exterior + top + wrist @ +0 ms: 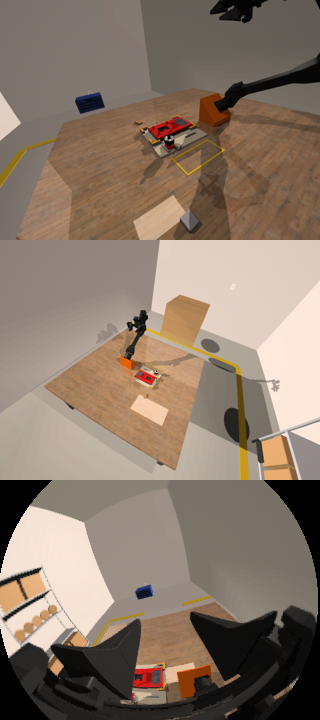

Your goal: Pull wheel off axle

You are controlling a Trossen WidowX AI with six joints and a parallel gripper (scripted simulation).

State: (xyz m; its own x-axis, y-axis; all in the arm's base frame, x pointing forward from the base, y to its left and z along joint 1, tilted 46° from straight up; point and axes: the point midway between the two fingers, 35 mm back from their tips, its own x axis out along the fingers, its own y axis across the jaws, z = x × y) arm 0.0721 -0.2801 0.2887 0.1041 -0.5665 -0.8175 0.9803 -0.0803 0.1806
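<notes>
The gripper (233,11) hung high above the bench (103,167), its fingers apart and holding nothing. The wheel (169,139) sat on its axle beside the marked area (198,156). A descent off-centre could knock the axle or miss the wheel.

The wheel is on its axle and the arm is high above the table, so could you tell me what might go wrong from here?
1. The pincer hangs open far above the wheel; a long descent could land off-centre and strike the red fixture beside it.
2. The marked area starts right at the board's edge, so a short carry could leave the wheel on the yellow line.
</notes>
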